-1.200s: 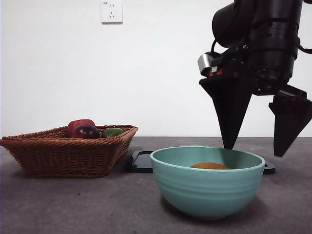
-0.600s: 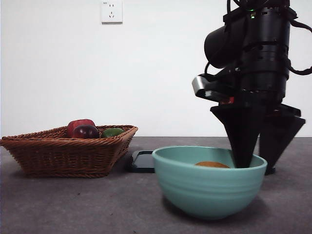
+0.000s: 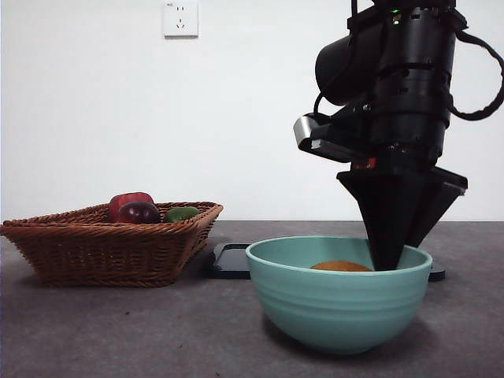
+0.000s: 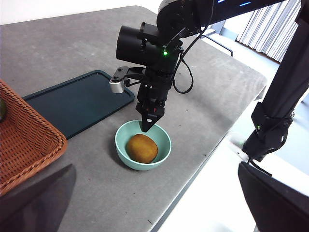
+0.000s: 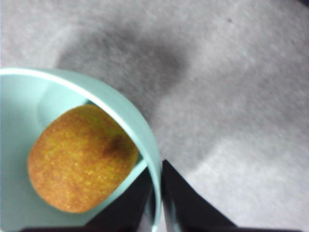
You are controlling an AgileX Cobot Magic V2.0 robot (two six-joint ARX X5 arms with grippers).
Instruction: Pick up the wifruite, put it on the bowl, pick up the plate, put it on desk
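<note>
The small orange-brown wifruite (image 3: 340, 266) lies inside the teal bowl (image 3: 339, 303) on the desk (image 3: 118, 331). It also shows in the left wrist view (image 4: 142, 148) and the right wrist view (image 5: 79, 157). My right gripper (image 3: 390, 264) points straight down at the bowl's right rim. Its two jaws stand one inside and one outside the rim (image 5: 116, 106), shut on it. The left wrist view shows the same gripper (image 4: 146, 129) above the bowl (image 4: 120, 140). My left gripper (image 4: 154, 193) is open and empty, high above the desk's near edge.
A dark flat tray (image 3: 231, 260) lies behind the bowl, also in the left wrist view (image 4: 77, 99). A wicker basket (image 3: 110, 240) at the left holds a red fruit (image 3: 130, 201), a dark purple fruit (image 3: 139, 213) and a green one (image 3: 182, 213).
My right gripper came down and moved left, and its open jaws closed onto the bowl's right rim. The bowl shifted very slightly. The fruit stayed in the bowl.
</note>
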